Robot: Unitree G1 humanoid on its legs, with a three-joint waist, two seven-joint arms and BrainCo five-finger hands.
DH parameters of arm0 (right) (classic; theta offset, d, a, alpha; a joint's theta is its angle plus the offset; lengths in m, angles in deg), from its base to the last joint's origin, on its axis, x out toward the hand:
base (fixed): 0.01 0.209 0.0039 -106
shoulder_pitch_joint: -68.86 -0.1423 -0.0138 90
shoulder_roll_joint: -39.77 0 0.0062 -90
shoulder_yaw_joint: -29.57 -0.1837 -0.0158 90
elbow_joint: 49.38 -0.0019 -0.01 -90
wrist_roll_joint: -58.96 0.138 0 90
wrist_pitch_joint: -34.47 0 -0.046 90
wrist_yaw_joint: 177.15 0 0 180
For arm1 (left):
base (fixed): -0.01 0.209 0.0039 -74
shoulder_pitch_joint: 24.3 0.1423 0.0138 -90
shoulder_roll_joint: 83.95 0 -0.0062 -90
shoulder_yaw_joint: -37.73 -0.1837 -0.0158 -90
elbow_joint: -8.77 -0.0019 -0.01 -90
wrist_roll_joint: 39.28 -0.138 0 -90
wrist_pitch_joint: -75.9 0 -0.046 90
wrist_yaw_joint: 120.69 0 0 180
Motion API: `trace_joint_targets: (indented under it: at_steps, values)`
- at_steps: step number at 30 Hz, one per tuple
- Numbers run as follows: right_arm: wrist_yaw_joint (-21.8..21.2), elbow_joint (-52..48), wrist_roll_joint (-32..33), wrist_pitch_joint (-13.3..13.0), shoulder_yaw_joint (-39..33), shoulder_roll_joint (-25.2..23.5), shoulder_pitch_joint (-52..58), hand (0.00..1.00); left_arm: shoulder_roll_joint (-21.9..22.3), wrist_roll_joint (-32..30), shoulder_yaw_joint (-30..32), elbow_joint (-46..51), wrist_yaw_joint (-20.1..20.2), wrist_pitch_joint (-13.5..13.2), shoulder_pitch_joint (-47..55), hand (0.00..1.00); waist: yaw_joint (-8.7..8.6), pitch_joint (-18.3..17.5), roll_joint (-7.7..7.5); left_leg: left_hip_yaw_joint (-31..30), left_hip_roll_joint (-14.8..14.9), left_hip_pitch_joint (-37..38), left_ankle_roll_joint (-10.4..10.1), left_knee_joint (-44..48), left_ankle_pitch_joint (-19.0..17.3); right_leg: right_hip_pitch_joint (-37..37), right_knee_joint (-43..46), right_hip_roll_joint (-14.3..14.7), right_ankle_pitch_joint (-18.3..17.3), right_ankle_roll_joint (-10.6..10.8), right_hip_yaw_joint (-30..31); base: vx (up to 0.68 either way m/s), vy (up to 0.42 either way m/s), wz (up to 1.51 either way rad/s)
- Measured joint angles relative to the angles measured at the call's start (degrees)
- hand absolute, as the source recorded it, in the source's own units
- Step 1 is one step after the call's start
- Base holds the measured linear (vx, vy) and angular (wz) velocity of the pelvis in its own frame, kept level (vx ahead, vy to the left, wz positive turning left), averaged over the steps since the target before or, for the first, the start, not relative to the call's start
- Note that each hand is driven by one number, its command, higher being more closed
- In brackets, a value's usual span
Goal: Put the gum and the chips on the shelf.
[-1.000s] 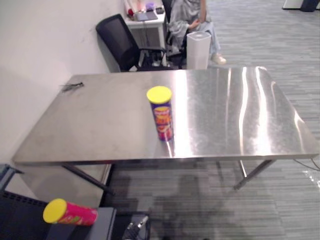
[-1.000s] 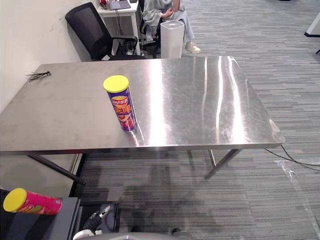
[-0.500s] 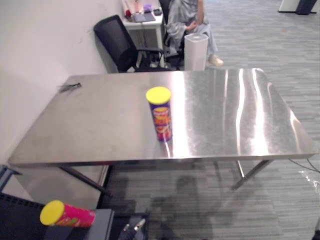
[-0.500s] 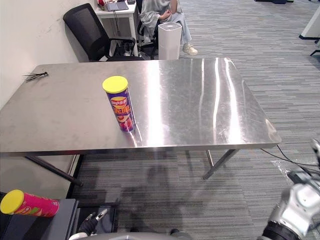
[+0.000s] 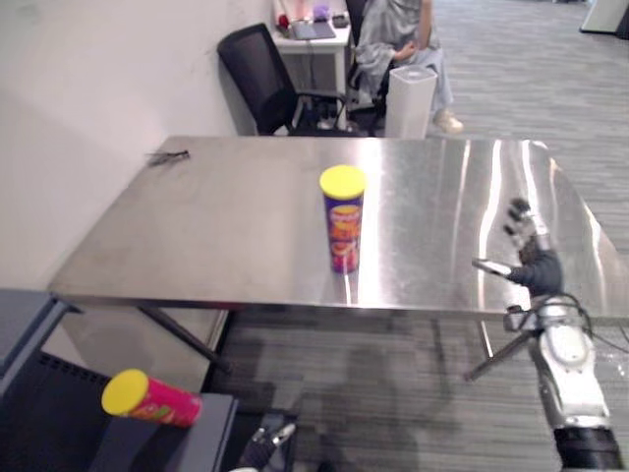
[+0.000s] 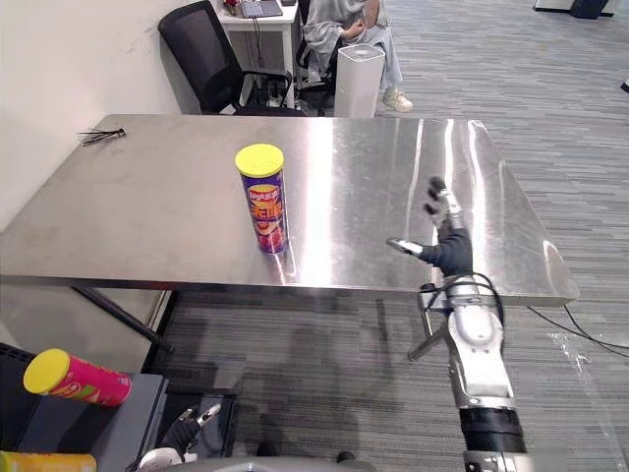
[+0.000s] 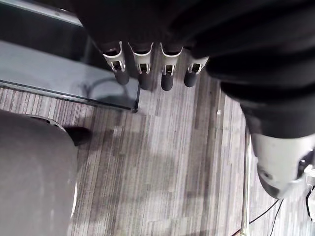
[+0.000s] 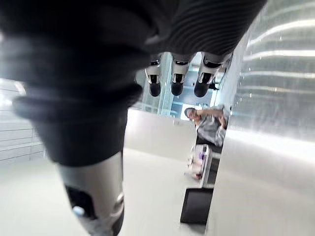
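Observation:
A purple chips can [image 5: 343, 218] with a yellow lid stands upright near the middle of the steel table [image 5: 216, 226]. A pink chips can [image 5: 149, 397] with a yellow lid stands upright on the dark shelf [image 5: 49, 423] at the lower left. My right hand [image 6: 454, 254] is raised over the table's front right edge, to the right of the purple can and apart from it. It is open, with straight fingers [image 8: 174, 78] and the thumb spread. My left hand [image 6: 187, 433] hangs low beside the shelf, its fingers [image 7: 142, 73] straight over the carpet and holding nothing.
A wall runs along the left side. Behind the table stand a black office chair [image 5: 260, 74] and a white bin [image 5: 410, 98], and a person [image 5: 398, 34] sits at a small desk. A small black bundle [image 5: 169, 156] lies at the table's far left corner.
My right arm has come up from the lower right to the table's front edge. The camera has shifted. Both cans stay where they were.

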Motion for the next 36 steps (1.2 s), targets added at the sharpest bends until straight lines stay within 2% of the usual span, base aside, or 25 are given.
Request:
trace_joint_targets:
  at_steps: [4, 7, 16, 36]
  values:
    - [-0.63, 2.77, 0.22, 0.34, 5.63, -0.12, -4.99, 0.0, -0.32, 0.08, -1.12, -0.01, -0.07, 0.0, -0.23, 0.0, 0.46, -0.2, -0.16, -0.4, -0.19, 0.0, 0.34, -0.25, 0.59, 0.46, -0.79, -0.21, 0.52, 0.36, -0.54, -0.05, 0.004, 0.07]
    - [-0.49, 3.9, 0.3, 0.37, 7.25, -1.01, -7.33, 0.0, -0.35, 0.09, -1.22, -0.02, -0.17, 0.07, -0.33, 0.0, 0.94, -0.5, -0.28, -0.54, -0.29, 0.01, 0.42, -1.35, 1.5, 0.29, -1.21, -0.25, 0.94, 0.46, -0.81, -0.04, -0.005, 0.04]
    - [-0.22, 8.43, 0.41, 1.92, 10.38, -2.5, -12.76, 0.0, -0.26, 0.09, -1.19, 0.65, -0.57, 0.19, -0.35, 0.0, 1.71, -0.6, -0.37, -1.96, -0.38, 0.14, 0.39, -3.31, 3.23, 0.38, -1.73, -0.17, 1.38, 0.42, -2.3, -0.03, -0.017, 0.08]
    - [0.88, 17.64, 0.43, 4.05, 15.75, -6.64, -18.69, 0.0, -0.15, 0.11, -0.89, 1.98, -2.01, 0.58, 0.05, 0.0, 2.31, -0.23, -0.95, -2.67, -0.48, 0.59, 0.38, -3.67, 3.29, 1.4, -2.6, -0.25, 1.43, 0.42, -3.16, 0.0, -0.004, 0.01]
